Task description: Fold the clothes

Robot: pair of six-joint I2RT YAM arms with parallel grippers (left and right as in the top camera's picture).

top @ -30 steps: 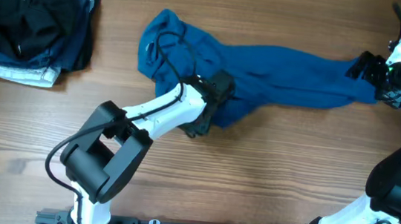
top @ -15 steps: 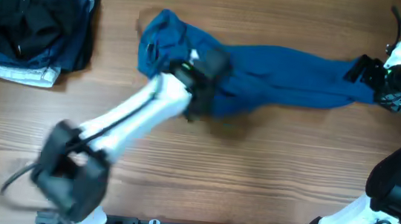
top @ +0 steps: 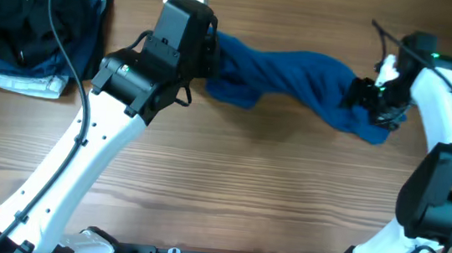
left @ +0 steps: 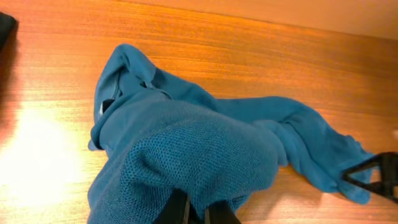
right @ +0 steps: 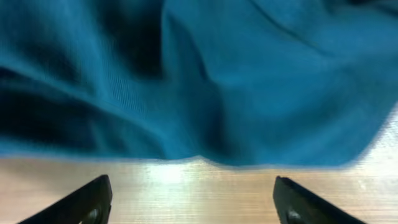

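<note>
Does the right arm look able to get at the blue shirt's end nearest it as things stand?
Probably yes. The right gripper has its jaws open just short of the blue shirt, with only bare table between; nothing else blocks the way.

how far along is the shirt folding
Barely started. Done: nothing folded; the blue shirt lies bunched in a twisted rope across the table. In hand: the left gripper is shut on fabric at one end; the right gripper stands open at the other end, gripping nothing. Left: spreading it flat, then every fold.
</note>
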